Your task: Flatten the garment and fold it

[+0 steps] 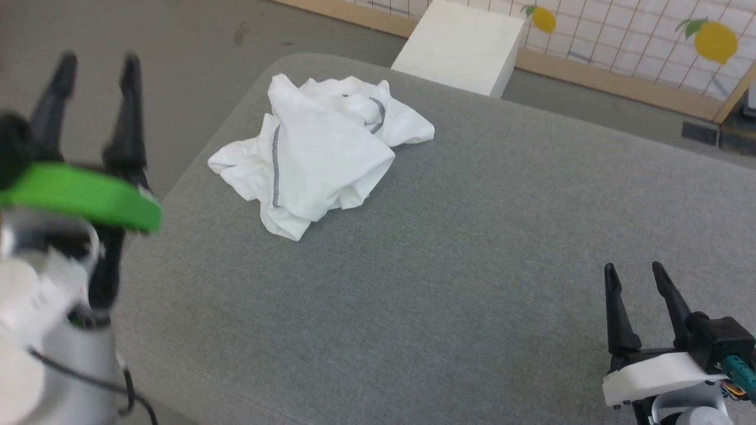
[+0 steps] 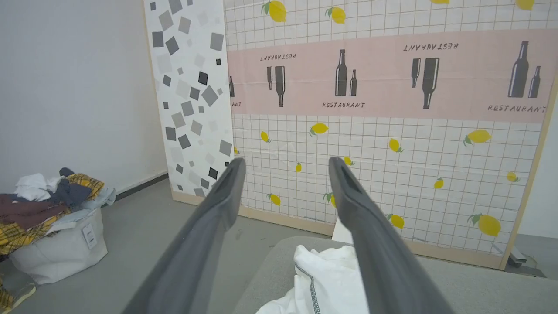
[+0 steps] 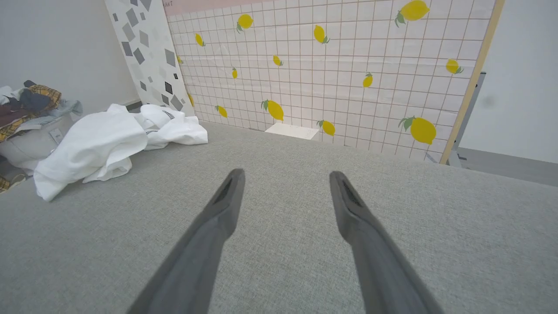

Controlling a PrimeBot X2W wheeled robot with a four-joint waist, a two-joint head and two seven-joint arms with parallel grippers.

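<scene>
Left end effector (image 1: 99, 57) and right end effector (image 1: 632, 267) spread — garment (image 1: 319, 153) crumpled (screen (image 2: 383, 78) reads "RESTAURANT").

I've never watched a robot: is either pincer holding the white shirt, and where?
Nothing is held. The left pincer and the right pincer are open and empty; the garment lies crumpled on the grey surface, untouched.

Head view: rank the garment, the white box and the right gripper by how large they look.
1. garment: crumpled, clearly the largest.
2. white box: smaller, and cut off by the top edge of the view.
3. right gripper: open, its thin fingers cover the least. It sits nearer the camera, so its true size is unsure.
</scene>
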